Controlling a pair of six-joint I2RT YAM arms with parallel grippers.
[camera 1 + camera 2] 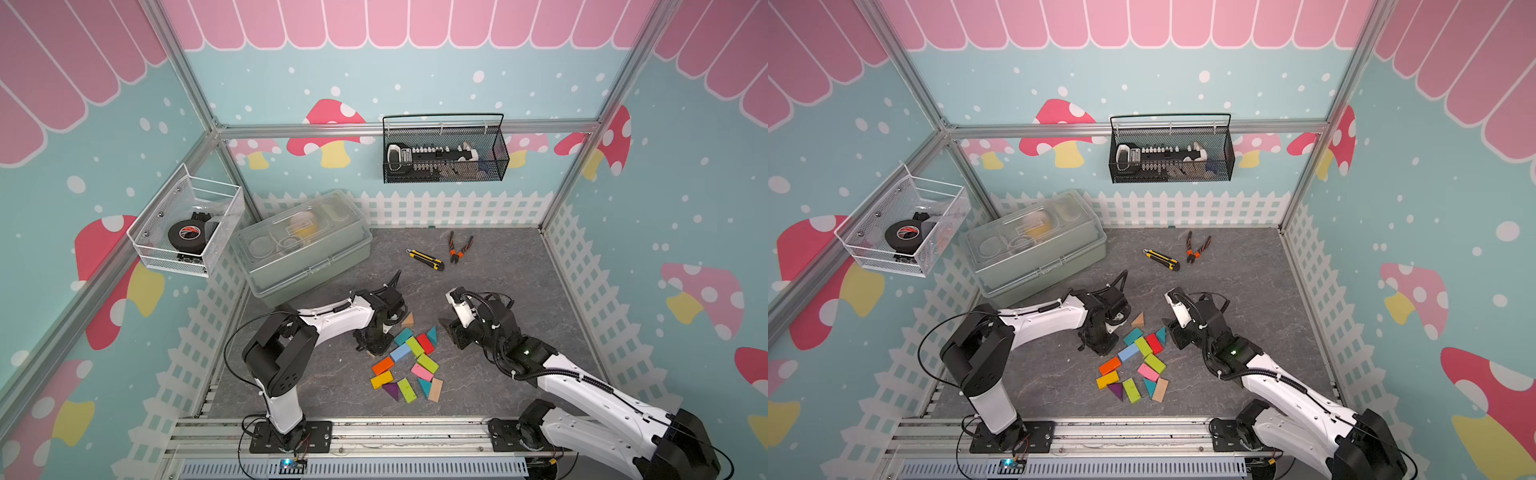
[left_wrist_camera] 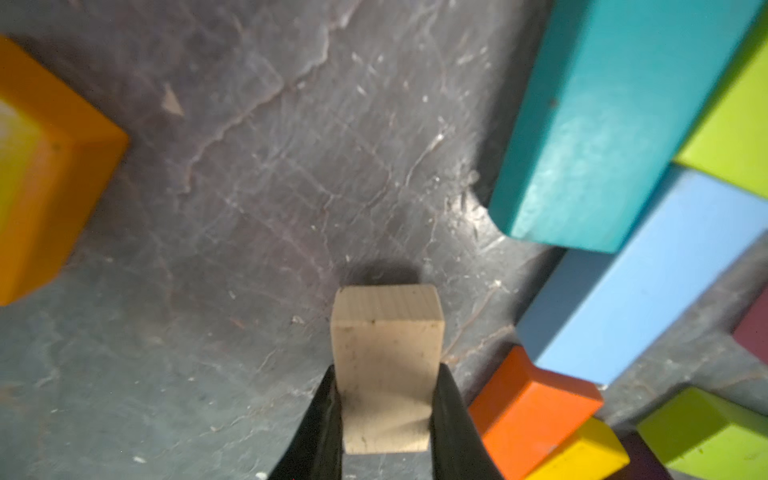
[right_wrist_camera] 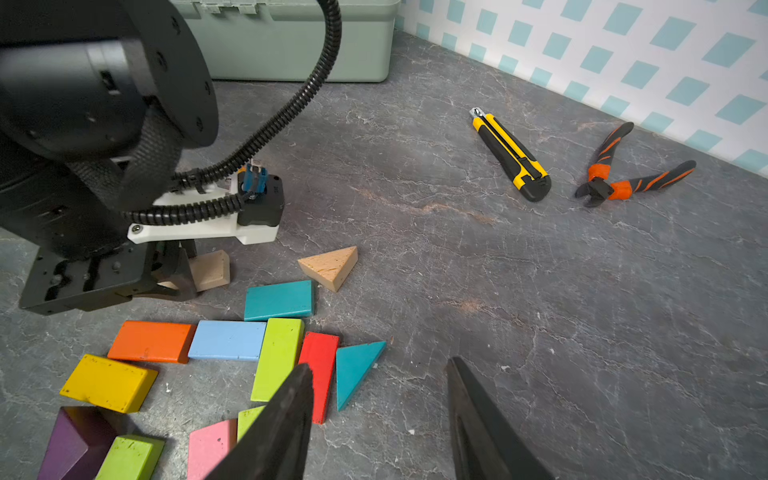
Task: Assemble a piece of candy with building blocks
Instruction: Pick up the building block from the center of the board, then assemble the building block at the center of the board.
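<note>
Building blocks lie scattered flat on the grey tabletop (image 1: 332,386) between the two arms, within reach of either claw. Nearest the robot's base sit the purple wedge (image 1: 391,390), yellow block (image 1: 381,379) and a tan flat block (image 1: 435,390); farther out a loose row forms from the orange block (image 3: 150,340), light blue block (image 3: 227,339), green block (image 3: 277,357), red block (image 3: 319,374) and teal wedge (image 3: 357,370), a likely start of the candy's body. Beyond them lie a teal block (image 3: 278,299) and a tan wedge (image 3: 330,266).

The left claw (image 2: 386,411) stands at the far edge of the cluster, its jaws pressed against both sides of a small tan block (image 2: 386,365) that rests on or just above the tabletop; apparently a pick-up, with contact visible in the left wrist view. The right claw (image 3: 380,419) hovers to the right of the red block and teal wedge, jaws apart and empty, probably waiting its turn.

Farthest back, the utility knife (image 3: 511,156) and pliers (image 3: 623,174) lie well apart from the blocks.
</note>
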